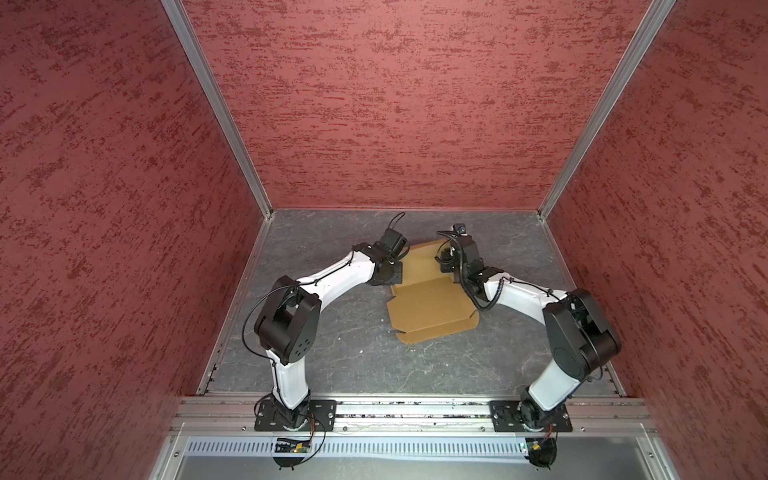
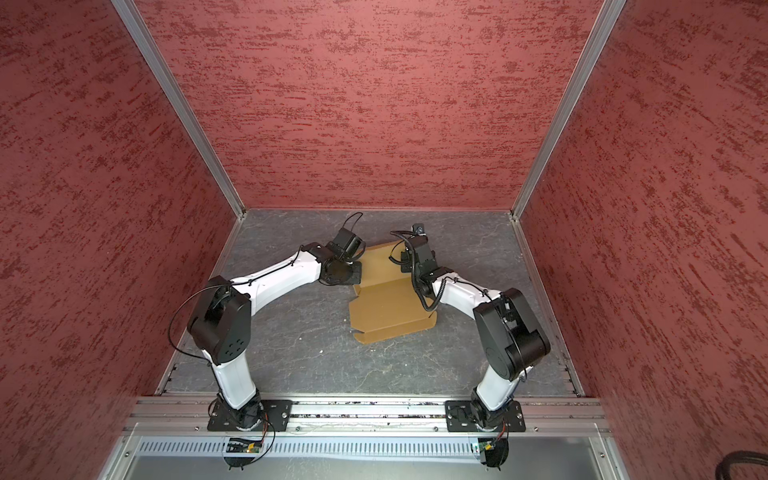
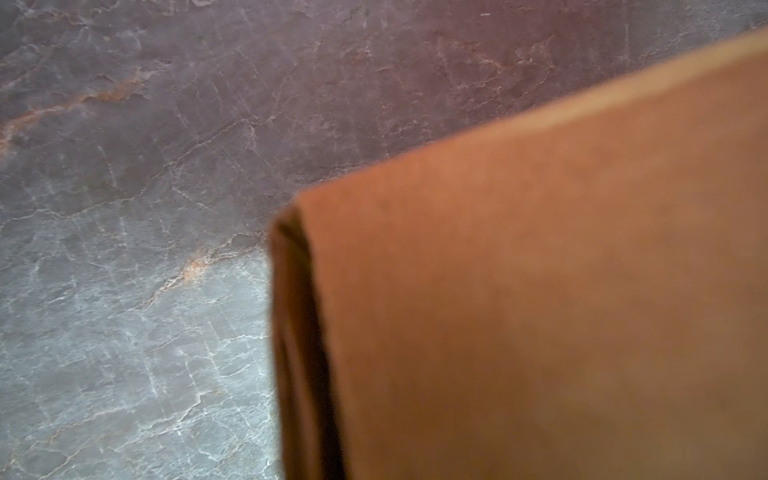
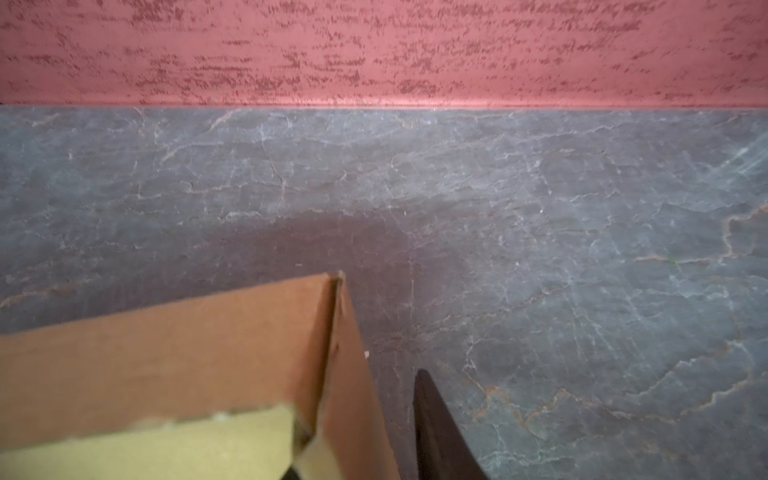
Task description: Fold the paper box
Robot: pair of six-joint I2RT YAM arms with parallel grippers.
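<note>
Plain tan-brown across the paper box, unprinted, no marks; more orange-brown close up in the left wrist view, with a paler yellowish face showing in the right wrist view. Dark grey on the desk, slate-like, crossed by thin pale veins and a few rusty orange streaks. Dusty red-pink on the walls, flecked all over with darker red horizontal dashes. Glossy white on the long links of the left arm and right arm, black at joints and wrists. Bare silver on the corner posts and on the rail along the desk's near edge, black base plates on it; pale grey duct below, with an even row of dark slots.
</note>
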